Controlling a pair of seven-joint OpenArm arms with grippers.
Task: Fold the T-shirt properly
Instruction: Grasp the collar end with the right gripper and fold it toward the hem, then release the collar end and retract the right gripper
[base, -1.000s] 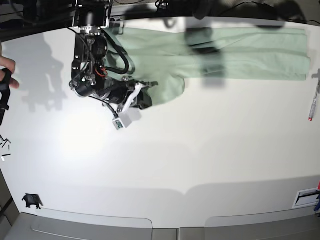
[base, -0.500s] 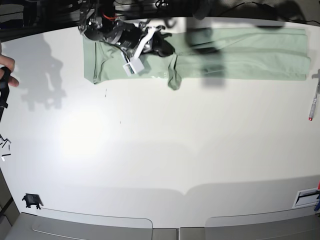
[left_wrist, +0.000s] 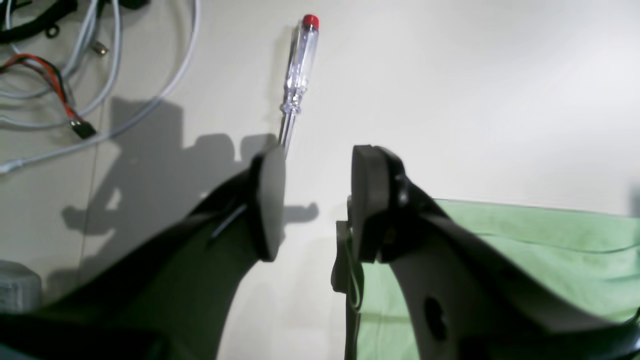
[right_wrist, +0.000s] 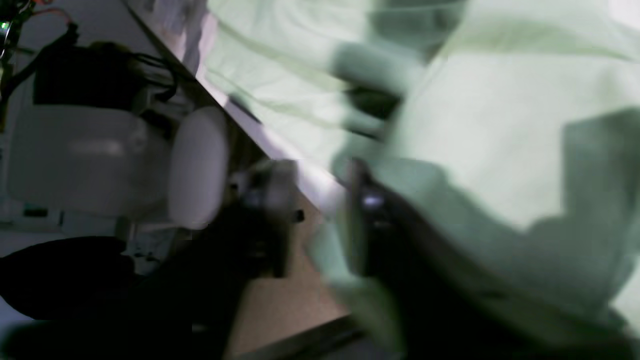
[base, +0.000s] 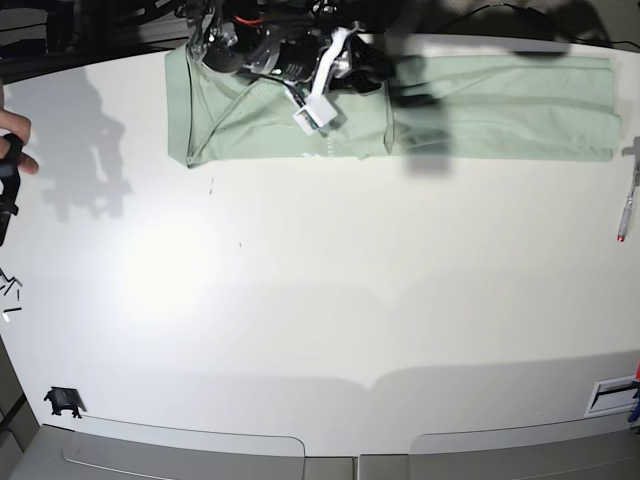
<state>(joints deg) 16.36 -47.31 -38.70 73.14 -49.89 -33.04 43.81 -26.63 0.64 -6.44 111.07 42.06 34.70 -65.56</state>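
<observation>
The pale green T-shirt (base: 500, 105) lies as a long flat strip along the table's far edge. Its left part is folded over, with a fold edge near the middle. My right gripper (base: 372, 72) hovers over that fold. In the blurred right wrist view its jaws (right_wrist: 320, 220) stand apart, with a bit of the T-shirt (right_wrist: 500, 125) between and behind them. My left gripper (left_wrist: 317, 200) is open and empty above bare table, just off the shirt's end (left_wrist: 525, 250). I cannot make it out in the base view.
A clear screwdriver with a red cap (left_wrist: 299, 70) lies beyond the left gripper and by the table's right edge (base: 626, 212). Loose cables (left_wrist: 100, 75) lie off to the right. A person's hand (base: 10, 140) is at the left edge. A small black object (base: 63, 402) sits front left.
My right gripper swung from mid-table up and to the right, carrying the hanging shirt part onto the strip. That part now lies flat, and the jaws stand apart.
</observation>
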